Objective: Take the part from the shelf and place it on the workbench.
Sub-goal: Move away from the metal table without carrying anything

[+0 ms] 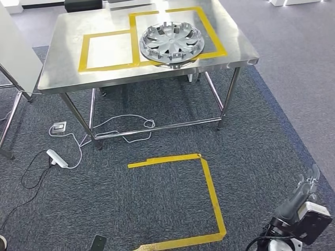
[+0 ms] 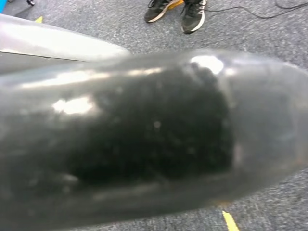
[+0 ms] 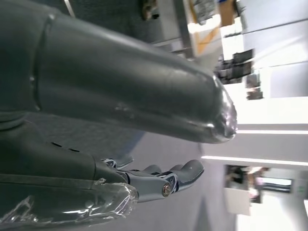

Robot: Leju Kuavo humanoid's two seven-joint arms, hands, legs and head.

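Note:
The part, a silver wheel cover [image 1: 171, 43], lies flat on the steel workbench [image 1: 63, 73], inside the right-hand yellow tape outline. My right hand [image 1: 302, 193] hangs low at the lower right, far from the bench. In the right wrist view its fingers [image 3: 174, 175] are stretched out and apart from the thick grey thumb [image 3: 145, 91], with nothing between them. In the left wrist view a blurred grey-black rounded shape [image 2: 152, 130] of my left hand comes in from the edge; how its fingers lie is hidden.
A yellow tape corner [image 1: 213, 198] marks the carpet in front of the bench. A white power strip [image 1: 57, 158] and cables lie by the bench's left legs. Another stand's legs [image 1: 12, 83] are at far left. A person's shoes [image 2: 192, 14] stand on the carpet.

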